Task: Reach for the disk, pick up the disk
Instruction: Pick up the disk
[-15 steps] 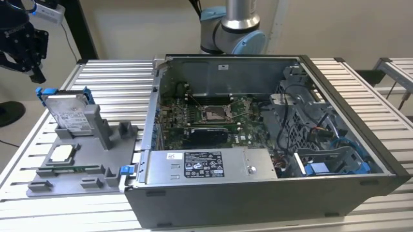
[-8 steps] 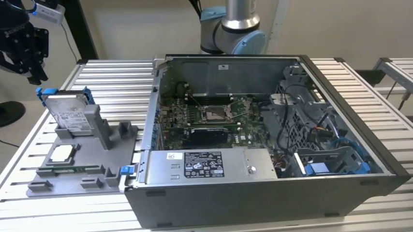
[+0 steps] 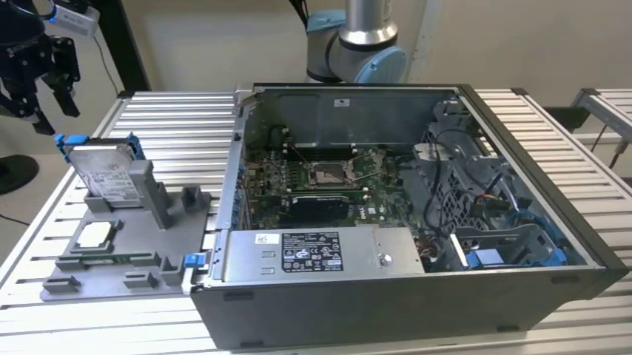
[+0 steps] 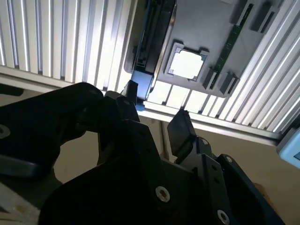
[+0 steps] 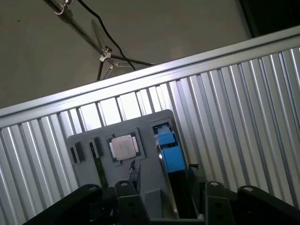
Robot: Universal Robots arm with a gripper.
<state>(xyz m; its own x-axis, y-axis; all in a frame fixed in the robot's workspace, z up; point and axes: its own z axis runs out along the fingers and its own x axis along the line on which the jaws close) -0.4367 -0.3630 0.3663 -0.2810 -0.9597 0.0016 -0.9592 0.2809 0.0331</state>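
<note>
The disk [image 3: 102,177] stands on edge in a slot of the grey holder [image 3: 118,248], near the exterior view's left end of the slatted table [image 3: 177,118]. The slot props it nearly upright, so its top edge and blue carrier frame stick clear of the holder, probably to give fingers a free edge to close on from above. Its long axis runs up out of the slot, leaning slightly, and the labelled broad face is turned toward the exterior camera. In both wrist views it is seen edge-on, a thin dark slab with a blue tab at its end [image 5: 169,154]. A small square chip [image 3: 96,234] lies flat in a recess of the same holder, just beside the disk's foot. The gripper [image 3: 47,103] hangs above the disk and a little to the exterior view's left, well apart from it, its jaws spread with nothing between them. The open computer case [image 3: 395,207] sits beside the holder.
</note>
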